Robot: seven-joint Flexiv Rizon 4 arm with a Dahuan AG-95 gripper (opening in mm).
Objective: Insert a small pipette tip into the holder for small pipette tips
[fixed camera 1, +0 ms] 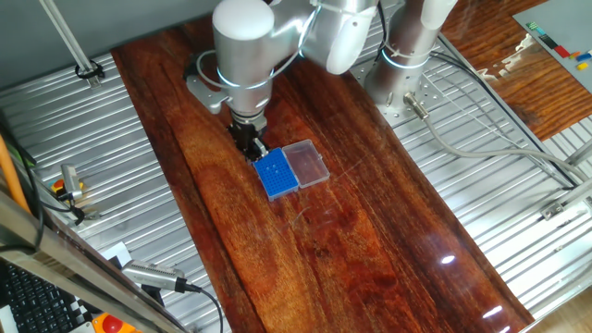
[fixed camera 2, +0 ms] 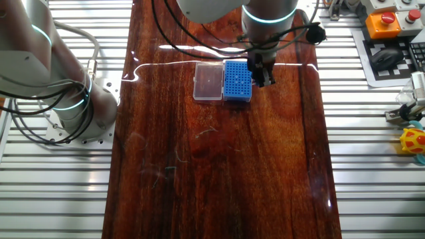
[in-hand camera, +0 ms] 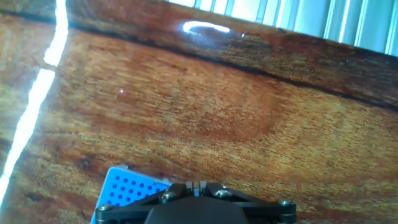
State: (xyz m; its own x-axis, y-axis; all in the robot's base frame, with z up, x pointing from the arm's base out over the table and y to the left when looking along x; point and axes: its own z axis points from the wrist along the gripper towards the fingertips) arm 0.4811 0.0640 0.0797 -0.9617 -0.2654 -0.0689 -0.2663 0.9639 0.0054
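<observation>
The holder for small pipette tips [fixed camera 1: 277, 174] is a small blue square rack with a grid of tiny holes, lying on the wooden table. It also shows in the other fixed view [fixed camera 2: 238, 81] and at the lower left of the hand view [in-hand camera: 127, 190]. Its clear lid panel [fixed camera 1: 307, 163] lies open beside it. My gripper [fixed camera 1: 256, 151] points down over the rack's edge on the side away from the lid. The jaws stand almost together, pinching a thin pale small pipette tip [in-hand camera: 200, 182]; most of the tip is hidden.
The wooden tabletop [fixed camera 1: 370, 240] is flanked by ribbed metal surfaces [fixed camera 1: 83, 139]. The arm's base [fixed camera 2: 66, 106] stands at one side. A red emergency button [fixed camera 2: 385, 20], a keyboard and a yellow toy [fixed camera 2: 413, 141] lie beyond the table's edge.
</observation>
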